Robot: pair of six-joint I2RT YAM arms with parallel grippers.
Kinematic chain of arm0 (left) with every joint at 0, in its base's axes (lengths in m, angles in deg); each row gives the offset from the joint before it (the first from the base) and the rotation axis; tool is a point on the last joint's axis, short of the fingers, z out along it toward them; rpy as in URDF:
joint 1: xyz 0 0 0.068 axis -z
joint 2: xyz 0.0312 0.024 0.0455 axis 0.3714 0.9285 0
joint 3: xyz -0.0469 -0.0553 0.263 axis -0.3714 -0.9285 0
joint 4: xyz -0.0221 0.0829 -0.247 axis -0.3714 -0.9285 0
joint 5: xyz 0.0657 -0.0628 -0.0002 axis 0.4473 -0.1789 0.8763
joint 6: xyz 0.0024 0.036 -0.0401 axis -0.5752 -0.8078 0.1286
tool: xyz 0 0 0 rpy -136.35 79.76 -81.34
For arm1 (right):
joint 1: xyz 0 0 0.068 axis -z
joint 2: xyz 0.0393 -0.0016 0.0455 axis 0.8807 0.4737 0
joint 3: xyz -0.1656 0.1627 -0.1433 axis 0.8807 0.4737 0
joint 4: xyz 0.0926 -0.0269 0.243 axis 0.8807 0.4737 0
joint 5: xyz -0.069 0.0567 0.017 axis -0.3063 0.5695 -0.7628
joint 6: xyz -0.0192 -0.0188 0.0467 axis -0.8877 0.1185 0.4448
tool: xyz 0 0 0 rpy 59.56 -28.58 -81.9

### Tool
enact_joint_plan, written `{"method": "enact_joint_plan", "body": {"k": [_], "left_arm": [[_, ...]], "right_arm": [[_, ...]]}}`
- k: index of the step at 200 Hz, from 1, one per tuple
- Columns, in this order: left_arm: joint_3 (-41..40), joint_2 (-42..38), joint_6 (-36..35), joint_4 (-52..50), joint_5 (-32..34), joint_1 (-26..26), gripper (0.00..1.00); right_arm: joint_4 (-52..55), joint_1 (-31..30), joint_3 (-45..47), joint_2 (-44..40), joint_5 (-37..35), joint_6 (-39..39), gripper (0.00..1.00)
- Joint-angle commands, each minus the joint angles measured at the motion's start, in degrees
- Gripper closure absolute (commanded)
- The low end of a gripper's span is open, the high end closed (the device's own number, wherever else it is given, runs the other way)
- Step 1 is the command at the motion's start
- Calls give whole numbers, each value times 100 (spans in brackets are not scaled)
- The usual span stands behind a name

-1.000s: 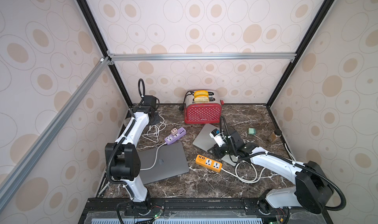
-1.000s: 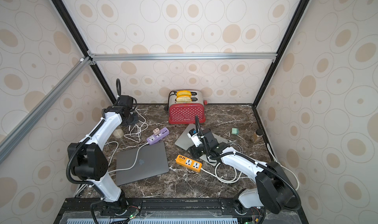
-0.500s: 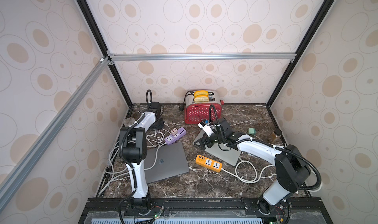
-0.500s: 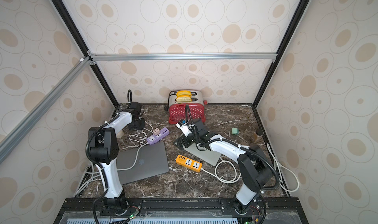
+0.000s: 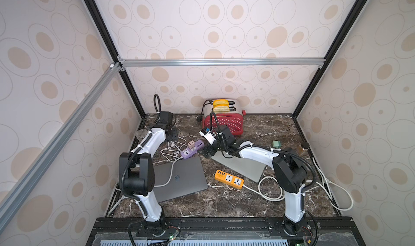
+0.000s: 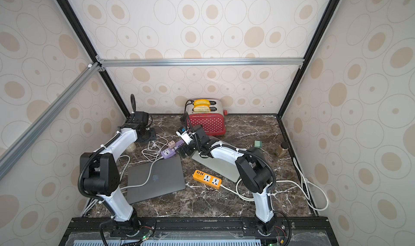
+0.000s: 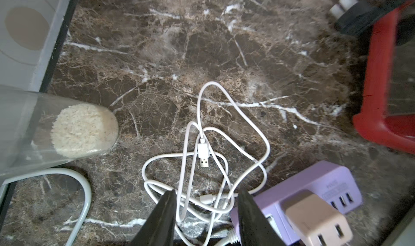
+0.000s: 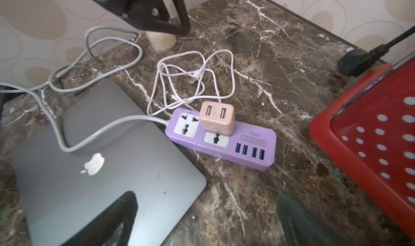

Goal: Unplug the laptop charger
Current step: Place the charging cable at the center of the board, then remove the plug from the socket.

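Note:
A pink two-port charger [image 8: 216,118] stands plugged into the purple power strip [image 8: 224,141] beside the dark grey laptop [image 8: 101,166]; both top views show the charger [image 5: 191,144] [image 6: 171,144]. The strip's grey cord [image 8: 89,135] runs across the laptop lid. My right gripper [image 8: 206,211] is wide open and empty, low over the table just short of the strip [image 5: 193,148]. My left gripper [image 7: 207,211] hovers over a loose white USB cable [image 7: 224,130], jaws parted with nothing clamped, the charger [image 7: 314,220] close beside one finger.
A red toaster [image 5: 224,121] stands at the back. A silver laptop [image 5: 242,166] lies under my right arm, an orange power strip [image 5: 229,179] in front of it. A rice jar [image 7: 78,130] stands by the left wall. A green adapter [image 5: 276,144] and a brown jar [image 5: 302,148] sit at the right.
My right gripper has swung left from over the silver laptop towards the purple strip and opened wider. My left gripper has sunk lower by the white cable and its jaws have parted.

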Motion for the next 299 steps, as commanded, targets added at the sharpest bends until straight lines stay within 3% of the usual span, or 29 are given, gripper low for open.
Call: {"method": "enact_joint_plan", "body": {"k": [1,29,40,63,163,274,299], "left_arm": [[-590,-300,373,321,-506,77,56],[-1423,-515,769,1003,-1218,246,64],[-1535,-496,772,1082,-1279,357,66],[-1592,-393,696,1127,-1292,583,78],[-1713,81,781,1201,-1226,607,79],[-2078,124,976,1403,-1334,560,80],[-2119,86,998,1426,-1342,560,80]], "right_arm": [[-180,-75,-422,327,-203,-173,0],[-167,-134,-934,803,-341,-98,0],[-165,-152,-1096,952,-404,-64,0],[-272,-200,-1331,1181,-491,-10,0],[-258,-294,-1939,1800,-696,254,6],[197,-388,-2557,2222,-864,272,21],[392,-413,-2647,2259,-952,315,28]]}}
